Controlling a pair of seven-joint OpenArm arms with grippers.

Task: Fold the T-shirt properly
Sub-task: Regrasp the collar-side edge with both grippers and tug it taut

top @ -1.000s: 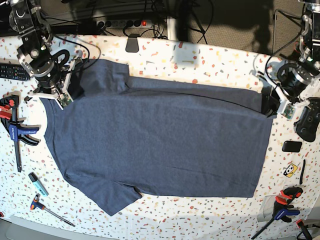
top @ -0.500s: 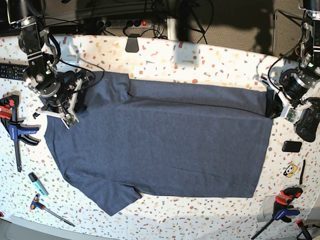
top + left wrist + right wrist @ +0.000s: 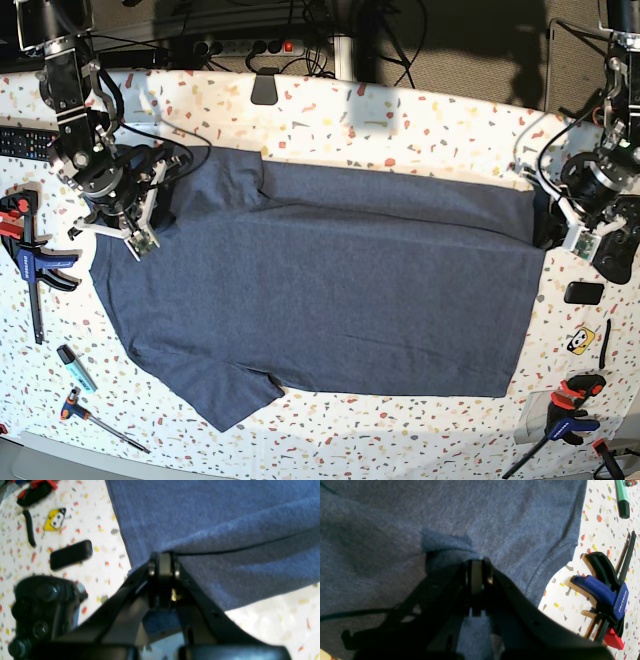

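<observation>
T-shirt (image 3: 320, 290) lying flat mid-table, far edge doubled over. Both grippers clamping it: right gripper (image 3: 476, 562) pinching shoulder fabric, left gripper (image 3: 163, 556) pinching hem corner, prob. to drag fold across shirt.

Base view looks straight down from high above the table (image 3: 400, 115); 2 wrist views sit close over the T-shirt (image 3: 320, 290), which all 3 share.

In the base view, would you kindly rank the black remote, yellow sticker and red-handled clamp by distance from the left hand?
From the left hand:
1. Black remote, just below it, beside the T-shirt hem.
2. Yellow sticker, lower still.
3. Red-handled clamp, near the table's front corner.
</observation>
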